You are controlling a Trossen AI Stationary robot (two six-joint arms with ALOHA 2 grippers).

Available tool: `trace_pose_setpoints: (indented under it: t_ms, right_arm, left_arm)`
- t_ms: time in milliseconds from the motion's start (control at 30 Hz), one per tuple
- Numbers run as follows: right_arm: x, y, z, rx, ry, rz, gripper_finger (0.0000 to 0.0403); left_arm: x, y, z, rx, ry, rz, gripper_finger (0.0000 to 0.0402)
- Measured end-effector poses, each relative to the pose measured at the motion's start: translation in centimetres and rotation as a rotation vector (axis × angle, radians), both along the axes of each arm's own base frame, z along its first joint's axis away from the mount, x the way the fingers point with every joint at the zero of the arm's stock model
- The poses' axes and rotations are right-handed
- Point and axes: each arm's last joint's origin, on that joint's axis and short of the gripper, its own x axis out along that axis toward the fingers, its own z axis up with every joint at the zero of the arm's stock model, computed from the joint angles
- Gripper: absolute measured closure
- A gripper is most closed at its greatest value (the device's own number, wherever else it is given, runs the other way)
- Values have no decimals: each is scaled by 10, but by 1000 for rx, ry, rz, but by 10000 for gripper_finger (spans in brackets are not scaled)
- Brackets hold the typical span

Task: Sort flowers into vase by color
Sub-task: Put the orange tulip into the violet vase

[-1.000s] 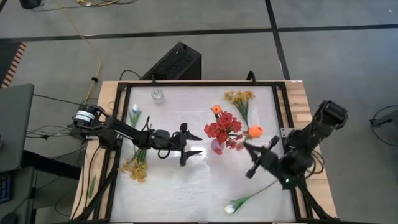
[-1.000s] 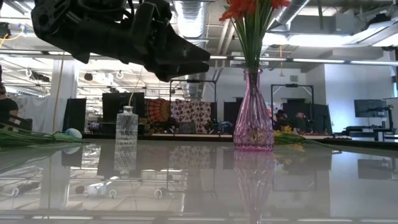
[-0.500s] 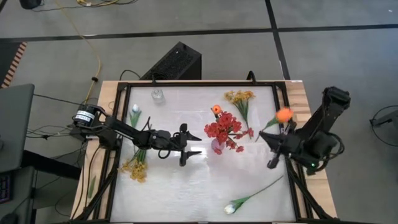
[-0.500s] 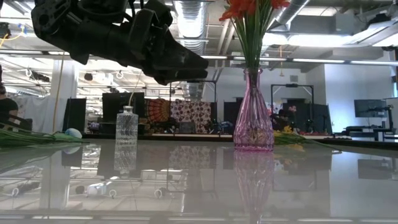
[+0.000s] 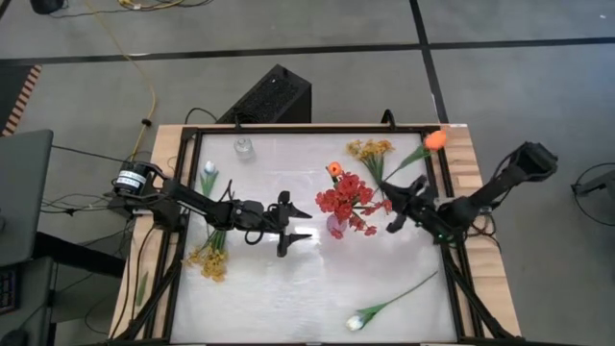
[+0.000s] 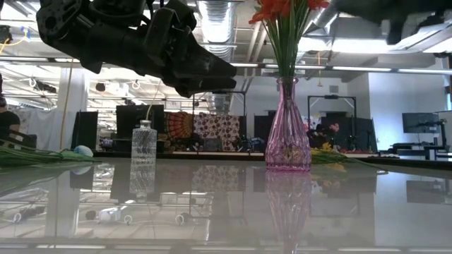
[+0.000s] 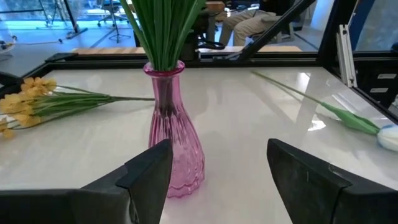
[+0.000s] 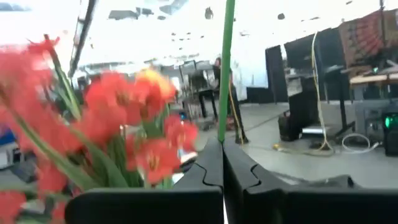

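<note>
We see the right gripper (image 5: 392, 206) just beside the pink vase (image 5: 335, 226), its fingers (image 8: 211, 163) pressed together on the thin green stalk (image 8: 225, 68) of an orange tulip (image 5: 434, 139). The stalk runs from between the closed jaws out to the blossom, which sits away from the vase, over the table's far right edge. Directly ahead of these jaws stand the red sprays (image 5: 344, 197) already in the vase.

The left gripper (image 5: 293, 227) hovers on the vase's other side, jaws spread, the vase's body (image 7: 175, 144) showing ahead of them. A white tulip (image 5: 356, 322) lies well apart from both grippers, and yellow sprays (image 5: 371, 150) lie beyond the vase.
</note>
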Motion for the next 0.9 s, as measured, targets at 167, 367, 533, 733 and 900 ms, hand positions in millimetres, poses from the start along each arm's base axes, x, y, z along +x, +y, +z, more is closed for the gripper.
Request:
trace_pose_setpoints:
  t_ms: [167, 367, 533, 733, 900]
  right_arm:
    - [16, 2, -17, 5, 22, 37, 388]
    - [31, 4, -32, 8, -6, 52, 388]
    - [39, 7, -36, -21, -25, 73, 388]
    - [55, 11, -33, -50, -22, 74, 388]
    - [62, 15, -26, -76, -19, 67, 388]
  left_arm:
    - [0, 2, 1, 1, -8, 7, 150]
    - [1, 9, 1, -8, -9, 32, 150]
    - [1, 14, 1, -9, -9, 49, 150]
    - [2, 19, 1, -9, -11, 65, 150]
    - [2, 20, 1, -10, -13, 67, 150]
